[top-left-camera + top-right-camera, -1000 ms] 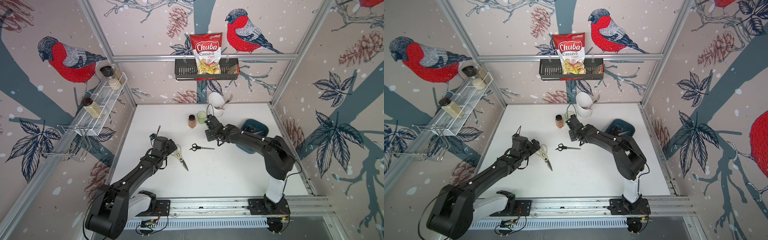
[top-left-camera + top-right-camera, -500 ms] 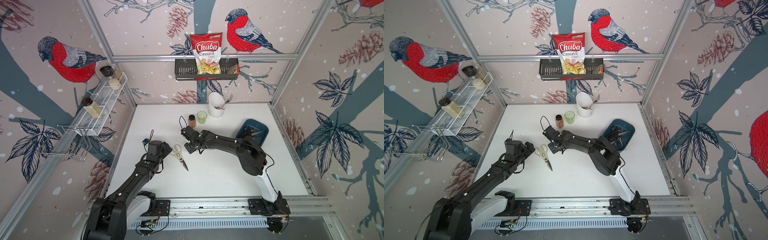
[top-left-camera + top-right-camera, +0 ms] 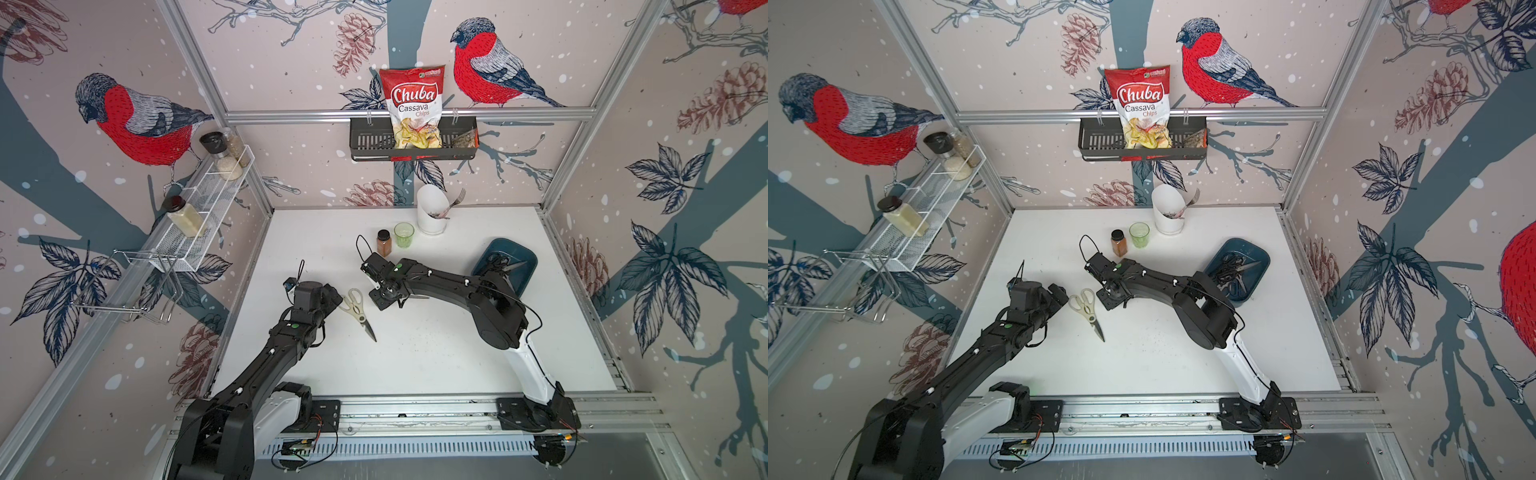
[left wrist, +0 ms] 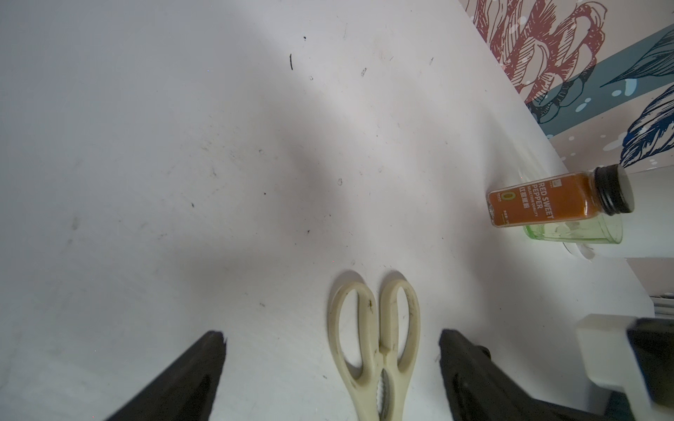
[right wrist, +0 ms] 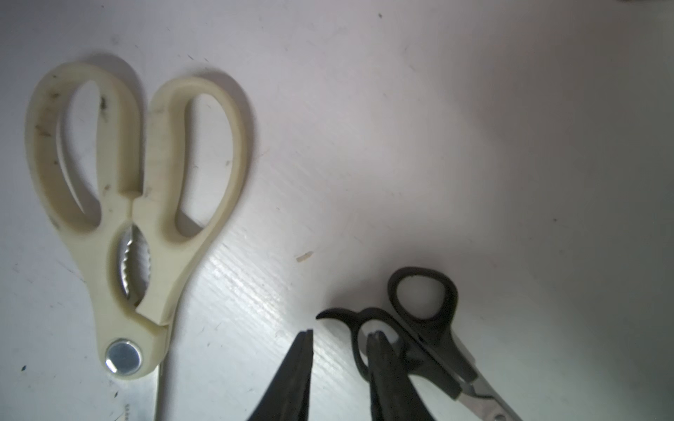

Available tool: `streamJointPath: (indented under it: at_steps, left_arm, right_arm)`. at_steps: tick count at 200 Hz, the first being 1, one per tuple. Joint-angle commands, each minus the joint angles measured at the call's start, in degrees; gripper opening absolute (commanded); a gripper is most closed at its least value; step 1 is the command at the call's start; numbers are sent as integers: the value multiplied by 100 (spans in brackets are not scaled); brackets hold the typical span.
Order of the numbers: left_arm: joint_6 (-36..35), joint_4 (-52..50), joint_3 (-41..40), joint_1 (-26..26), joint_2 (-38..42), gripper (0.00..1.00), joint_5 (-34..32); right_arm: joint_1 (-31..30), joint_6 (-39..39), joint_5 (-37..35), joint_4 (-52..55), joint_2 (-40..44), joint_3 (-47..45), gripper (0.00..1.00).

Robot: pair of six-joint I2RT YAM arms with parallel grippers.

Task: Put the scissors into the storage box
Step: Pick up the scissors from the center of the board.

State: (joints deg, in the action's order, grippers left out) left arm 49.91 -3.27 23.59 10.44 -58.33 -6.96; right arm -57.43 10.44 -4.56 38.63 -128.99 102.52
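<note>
Swung in from beside the green glass [image 3: 403, 235] a second ago, the right end effector [image 5: 341, 333] is now low at mid-tabletop [image 3: 415, 365] over the small black-handled scissors [image 5: 441, 353]. These scissors and the cream kitchen shears [image 3: 356, 308] lie where they did before.

Nearest, the left end effector [image 4: 330, 335] is spread wide with the shears' handles between its fingers, neither finger touching them. Just right of the shears, the right end effector's fingers stand narrowly apart astride the rim of one handle loop. One tip is inside the loop, and bare tabletop shows between the other tip and the rim, so nothing is clamped.

Farther back, a spice jar [image 4: 539, 204] reads "RED SWEET PEPPER". At far right, the teal storage box [image 3: 524, 276] holds several scissors in a heap [image 3: 498, 264]. On the back wall hangs a bag [image 3: 411, 108] printed "Chuba Cassava Chips".
</note>
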Motion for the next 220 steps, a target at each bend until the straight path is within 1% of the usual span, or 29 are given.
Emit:
streamJointPath:
  at_steps: [1, 72, 105, 141, 170, 182, 197, 220]
  left_arm:
    - [-86, 78, 5, -13, -1, 95, 50]
    - [-122, 89, 37, -7, -30, 95, 96]
    - [-131, 89, 38, -11, -22, 95, 125]
    - [-143, 64, 16, -14, 23, 95, 101]
    - [-139, 63, 0, -20, 43, 95, 98]
    - [-131, 60, 6, -15, 49, 95, 98]
    - [-121, 63, 5, -16, 49, 95, 98]
    - [-117, 63, 5, -18, 50, 95, 97]
  right_arm:
    - [43, -110, 8, 139, -29, 16, 32]
    - [140, -255, -62, 206, -183, 58, 31]
    - [153, -303, -157, 276, -317, 80, 27]
    - [218, -306, -217, 277, -384, 40, 20]
    - [312, -263, -109, 162, -348, -19, 13]
    - [359, -221, 39, 61, -282, -54, 9]
    - [421, -185, 253, -75, -176, -113, 1]
    - [536, -70, 596, -381, 116, -233, 0]
